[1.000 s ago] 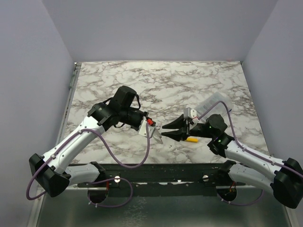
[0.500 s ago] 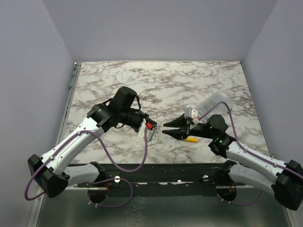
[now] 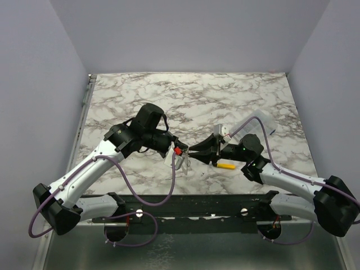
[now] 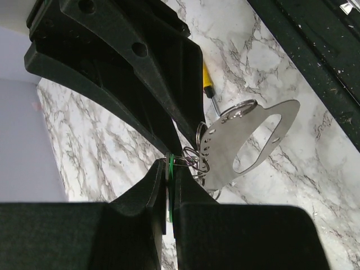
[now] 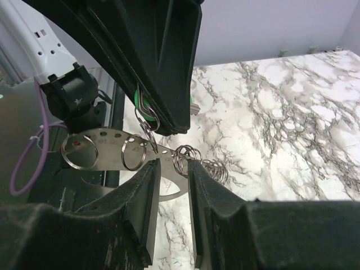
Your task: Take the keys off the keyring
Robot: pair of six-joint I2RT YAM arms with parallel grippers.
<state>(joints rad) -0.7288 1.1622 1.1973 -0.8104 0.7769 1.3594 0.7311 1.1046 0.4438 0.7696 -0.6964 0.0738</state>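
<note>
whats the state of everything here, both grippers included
left gripper: shut on green key
green key: pinched, linked to keyring
keyring: lifted, hanging from the green key
right gripper: open, jaws astride the keyring
screwdriver: lying flat, untouched
clear box: lying untouched, lid state unclear

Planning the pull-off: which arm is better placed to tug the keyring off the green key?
Right. The right gripper, open, straddles the keyring's metal plate; the left gripper is shut on the green key, anchoring it.
</note>
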